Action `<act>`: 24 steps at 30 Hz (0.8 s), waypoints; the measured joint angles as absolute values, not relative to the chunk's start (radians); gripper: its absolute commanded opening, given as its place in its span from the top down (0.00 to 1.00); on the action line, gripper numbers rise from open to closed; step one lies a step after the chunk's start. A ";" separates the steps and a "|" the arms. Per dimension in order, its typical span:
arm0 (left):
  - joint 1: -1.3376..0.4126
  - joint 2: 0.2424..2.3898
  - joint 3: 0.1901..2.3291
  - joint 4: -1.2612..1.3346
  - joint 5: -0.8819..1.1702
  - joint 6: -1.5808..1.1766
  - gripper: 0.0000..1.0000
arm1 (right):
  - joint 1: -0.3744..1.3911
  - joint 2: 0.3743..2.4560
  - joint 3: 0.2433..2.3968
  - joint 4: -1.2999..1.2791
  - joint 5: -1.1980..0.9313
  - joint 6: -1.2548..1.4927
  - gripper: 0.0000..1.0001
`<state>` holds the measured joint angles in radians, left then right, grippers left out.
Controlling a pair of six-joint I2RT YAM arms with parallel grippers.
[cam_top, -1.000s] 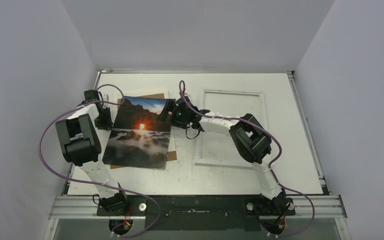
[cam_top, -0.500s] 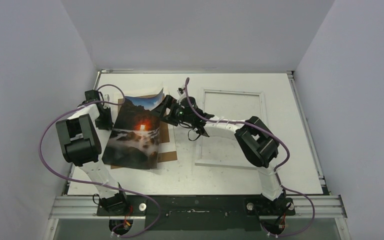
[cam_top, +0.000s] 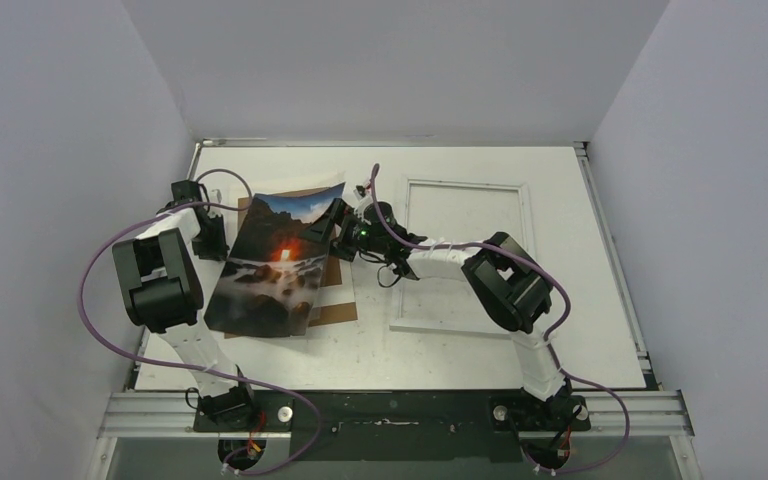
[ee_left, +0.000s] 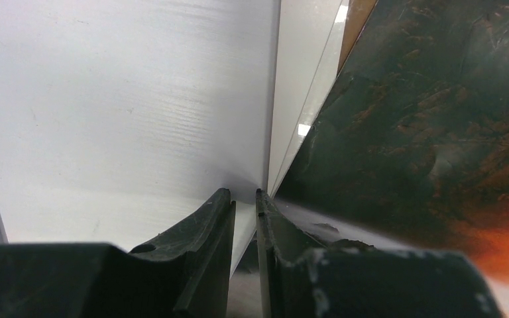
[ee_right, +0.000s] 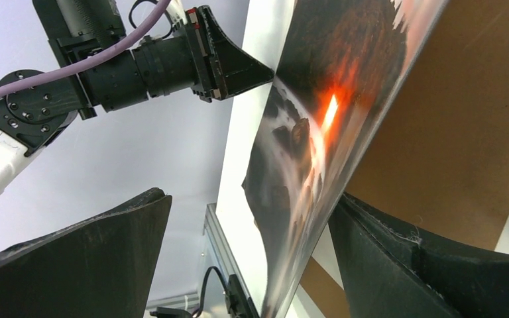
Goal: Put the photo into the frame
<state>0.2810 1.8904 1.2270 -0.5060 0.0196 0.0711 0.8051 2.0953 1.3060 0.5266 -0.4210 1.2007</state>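
Pinching the print: the left gripper [cam_top: 224,243], black and two-fingered, has its jaws pressed almost together on the left edge of the photo [cam_top: 275,265]. The photo is a thin, bendy rectangular print of dark rocks, an orange-red glow and misty white water under blue sky.
Left wrist view: two black fingers [ee_left: 199,225] meet at lower centre with only a thin slit between them. The print's pale edge runs into that slit, and its dark rocky surface fills the right side of the view.
Right gripper: the right gripper [cam_top: 336,226], also black, sits at the print's upper right edge, just left of centre in the overhead view. Its jaws are spread wide.
Right wrist view: one broad black finger [ee_right: 79,265] is at lower left and the other at lower right, with the print passing between them. Whether either finger touches the print cannot be told.
Photo position: left of centre in the overhead view, tilted and bowed, with its upper right corner curling upward. It is held over a brown and white rectangular board [cam_top: 338,314] lying flat on the white table [cam_top: 380,355].
Frame: the large thin-edged white rectangular picture frame [cam_top: 465,183] lies flat at centre right of the overhead view, apart from the print. The right arm crosses above its left side.
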 measured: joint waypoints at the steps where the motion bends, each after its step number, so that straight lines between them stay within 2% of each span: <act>1: 0.281 1.890 1.227 -0.506 0.020 0.071 0.82 | 0.805 2.095 1.303 0.534 -0.426 1.205 0.10; 5: 0.281 1.890 1.227 -0.507 0.021 0.071 0.82 | 0.805 2.095 1.275 0.573 -0.443 1.225 0.03; 6: 0.281 1.890 1.227 -0.507 0.021 0.071 0.82 | 0.805 2.095 1.267 0.580 -0.447 1.230 0.04; 8: 0.280 1.890 1.227 -0.508 0.022 0.071 0.82 | 0.804 2.095 1.246 0.593 -0.455 1.236 0.13; 10: 0.281 1.890 1.227 -0.509 0.024 0.071 0.82 | 0.800 2.094 1.229 0.598 -0.462 1.236 0.18; 17: 0.281 1.890 1.227 -0.515 0.035 0.071 0.82 | 0.798 2.082 1.155 0.656 -0.484 1.255 0.18; 20: 0.281 1.890 1.227 -0.516 0.036 0.071 0.83 | 0.797 2.068 1.148 0.665 -0.489 1.266 0.26; 24: 0.284 1.890 1.227 -0.517 0.037 0.072 0.83 | 0.797 2.040 1.148 0.688 -0.494 1.270 0.47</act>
<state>0.2836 1.8896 1.2274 -0.5171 0.0368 0.0715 0.7971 2.0403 1.1484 0.6876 -0.4938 1.2701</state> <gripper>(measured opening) 0.175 0.676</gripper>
